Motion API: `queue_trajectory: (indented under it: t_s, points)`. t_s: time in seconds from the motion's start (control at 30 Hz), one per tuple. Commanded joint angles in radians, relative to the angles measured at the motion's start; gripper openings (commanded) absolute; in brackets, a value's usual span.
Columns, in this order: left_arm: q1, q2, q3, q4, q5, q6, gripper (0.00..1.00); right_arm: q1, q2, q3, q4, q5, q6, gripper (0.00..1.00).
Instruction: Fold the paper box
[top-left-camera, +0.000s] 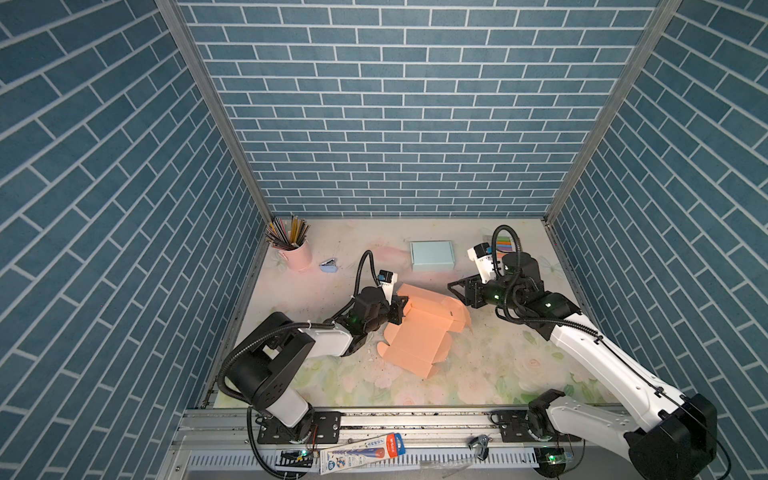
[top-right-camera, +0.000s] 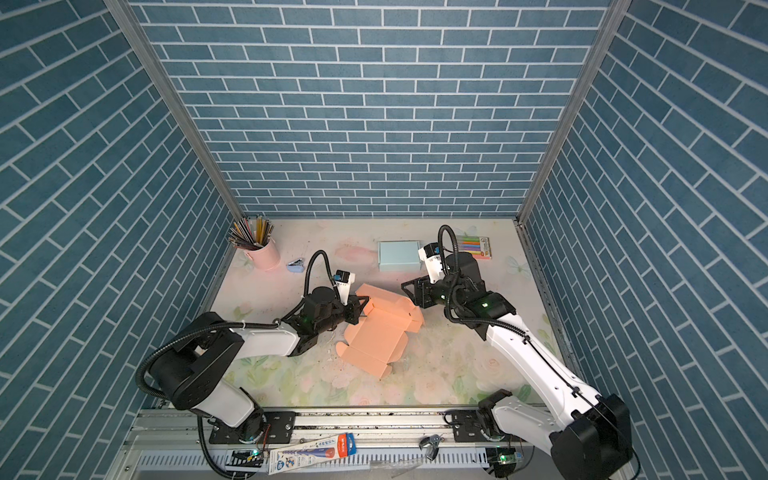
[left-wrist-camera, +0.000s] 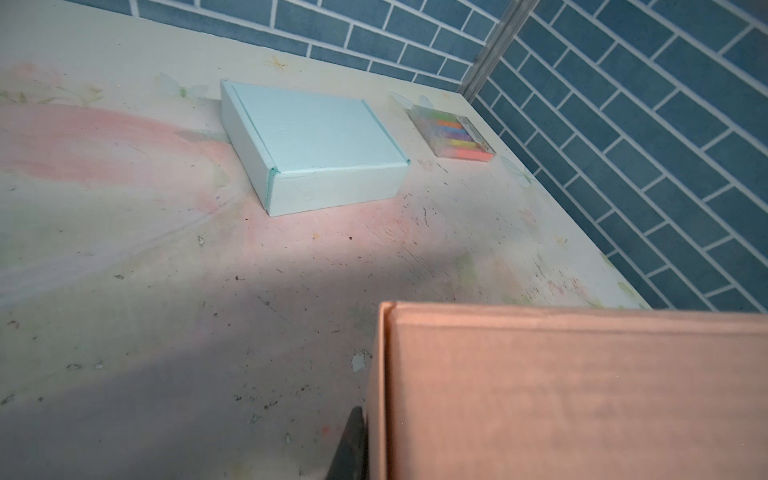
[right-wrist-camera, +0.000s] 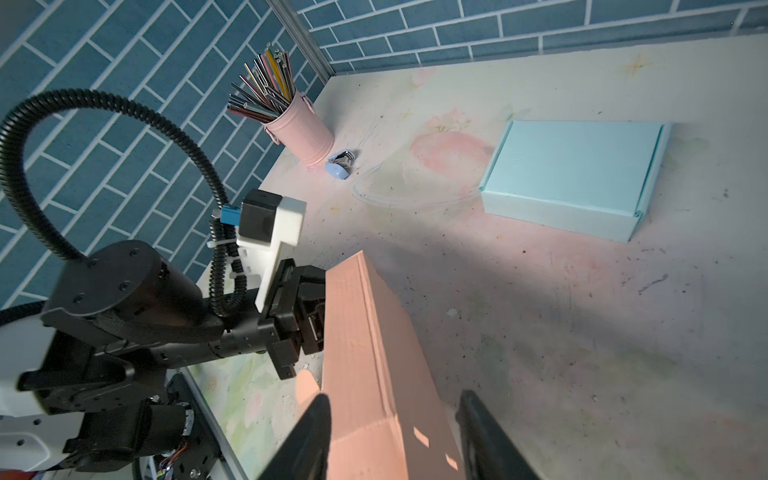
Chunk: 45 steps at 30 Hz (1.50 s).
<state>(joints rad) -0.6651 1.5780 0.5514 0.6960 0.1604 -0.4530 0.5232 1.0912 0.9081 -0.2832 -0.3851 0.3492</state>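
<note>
A flowery table (top-left-camera: 478, 361) is sitting inside blue brick walls (top-left-camera: 395, 124). The orange paper box (top-left-camera: 419, 332) is lying half folded in the middle. The left gripper (top-left-camera: 401, 310) is reaching in low, pinching the box's raised side. The right gripper (top-left-camera: 457, 293) is hanging spread apart around the far flap. Open table is showing in front; a blue box (top-left-camera: 432, 255) is sitting behind.

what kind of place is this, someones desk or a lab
Probably a robot test cell staged as a craft desk: brick-print wall panels on a metal frame, two arms bolted to a rail, and a floral tabletop with a pink pencil cup and an orange paper box half folded.
</note>
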Motion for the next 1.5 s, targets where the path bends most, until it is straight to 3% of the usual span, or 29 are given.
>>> queue_trajectory:
  t_s: [0.0, 0.2, 0.57, 0.93, 1.13, 1.47]
  points:
    - [0.007, -0.034, 0.028, -0.107, -0.054, -0.079, 0.12, 0.003, -0.028, 0.041, -0.04, 0.046, -0.036, 0.45]
    - [0.021, -0.06, 0.005, -0.13, -0.118, -0.113, 0.1, 0.044, -0.044, 0.065, -0.09, 0.121, -0.056, 0.31]
    - [0.05, -0.121, -0.026, -0.182, -0.161, -0.143, 0.09, 0.248, -0.014, 0.117, -0.172, 0.365, -0.07, 0.11]
    - [0.051, -0.158, -0.051, -0.181, -0.158, -0.162, 0.09, 0.383, 0.089, 0.148, -0.179, 0.524, -0.067, 0.06]
    - [0.053, -0.158, -0.057, -0.185, -0.162, -0.154, 0.09, 0.406, 0.135, 0.172, -0.183, 0.567, -0.066, 0.06]
    - [0.055, -0.173, -0.059, -0.188, -0.16, -0.149, 0.09, 0.411, 0.087, 0.164, -0.169, 0.625, -0.053, 0.04]
